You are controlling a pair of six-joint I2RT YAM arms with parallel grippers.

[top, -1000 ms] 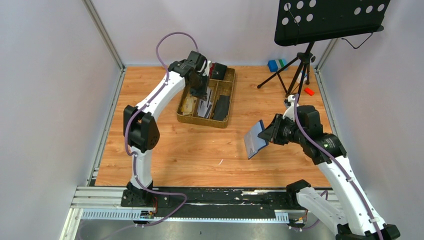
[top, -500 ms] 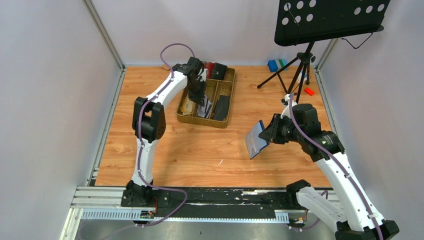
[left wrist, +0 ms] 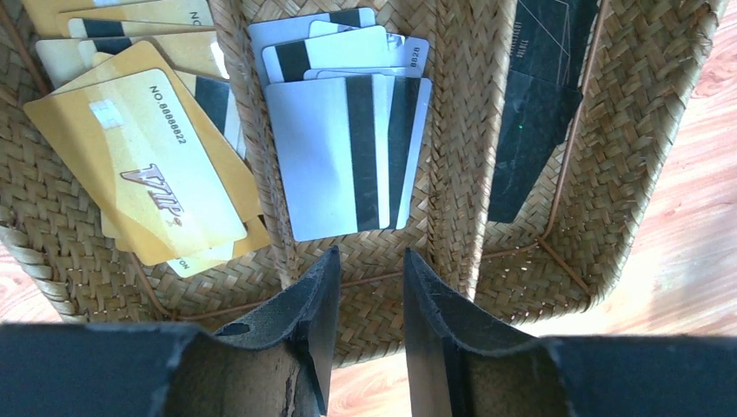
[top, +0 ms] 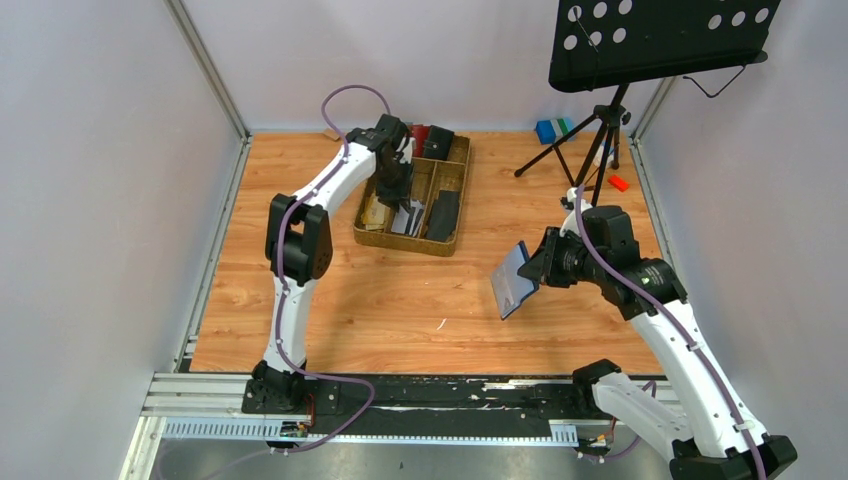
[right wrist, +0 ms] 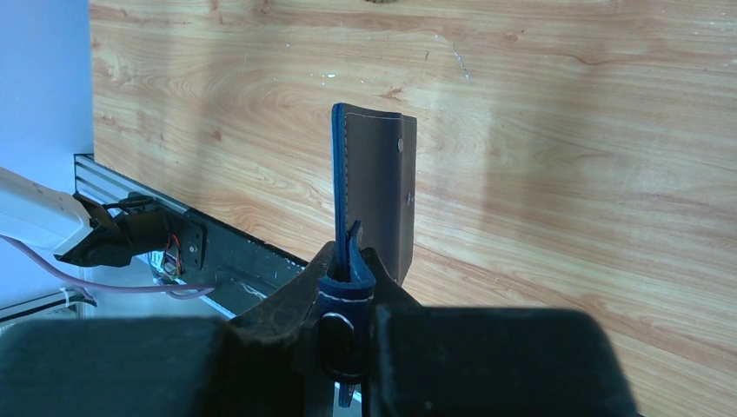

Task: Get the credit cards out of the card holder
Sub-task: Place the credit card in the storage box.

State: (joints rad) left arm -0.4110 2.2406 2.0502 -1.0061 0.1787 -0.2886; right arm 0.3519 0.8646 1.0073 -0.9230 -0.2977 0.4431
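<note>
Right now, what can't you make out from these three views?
- Pockets of the card holder: right wrist view shows it edge-on, clamped in the right end effector; top view too small. Whether cards are inside: cannot tell.
- Number of gold cards: left wrist view, overlapping and cut off by the top edge.
- The black item in the wicker tray: left wrist view, cut off at the top; unidentifiable.

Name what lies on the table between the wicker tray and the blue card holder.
Nothing: the top view shows bare tabletop between the tray and the card holder.
</note>
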